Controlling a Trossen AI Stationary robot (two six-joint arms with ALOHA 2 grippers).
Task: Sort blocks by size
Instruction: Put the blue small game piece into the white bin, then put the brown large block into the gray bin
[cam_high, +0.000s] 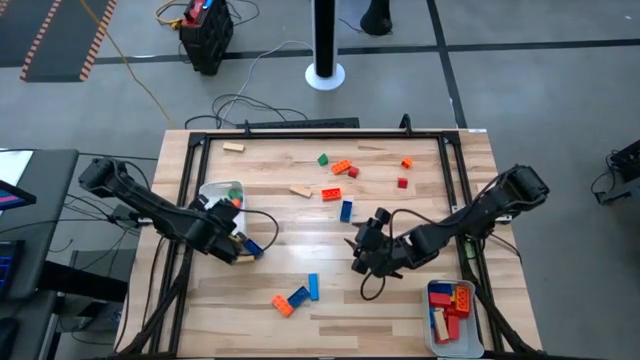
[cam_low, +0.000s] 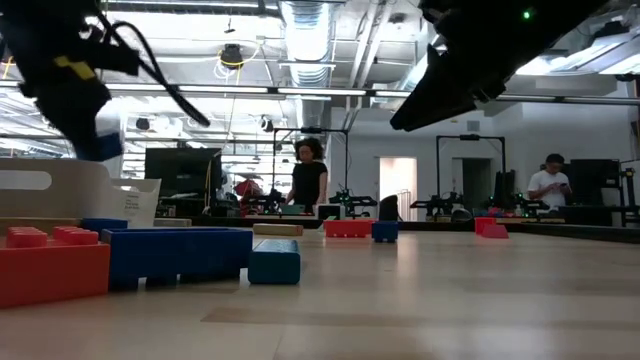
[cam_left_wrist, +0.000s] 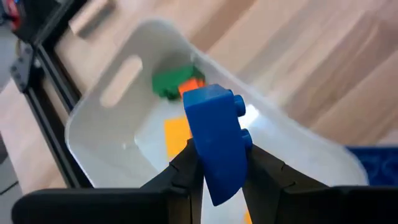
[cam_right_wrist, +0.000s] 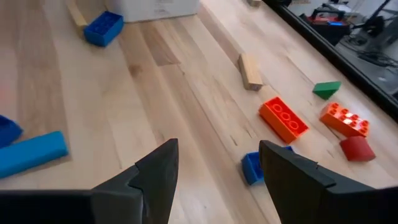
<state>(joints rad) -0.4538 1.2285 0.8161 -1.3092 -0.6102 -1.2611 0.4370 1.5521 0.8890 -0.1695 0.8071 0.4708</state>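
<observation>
Wooden table (cam_high: 260, 290), left gripper (cam_left_wrist: 217, 171) clamping blue block (cam_left_wrist: 216, 140) over tray (cam_left_wrist: 112, 112), right gripper (cam_right_wrist: 217, 165) spread, mid-table.

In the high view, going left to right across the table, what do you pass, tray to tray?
Left white tray → left gripper holding a blue block → orange block → green block → right gripper → small red block → right white tray.

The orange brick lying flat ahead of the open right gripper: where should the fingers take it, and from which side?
Probably across its two long side faces, coming straight down from above. The orange brick lies flat, studs down, with bare table along both long sides. The right gripper is open and empty. A blue block sits near one end, so avoid an end-on grip.
</observation>
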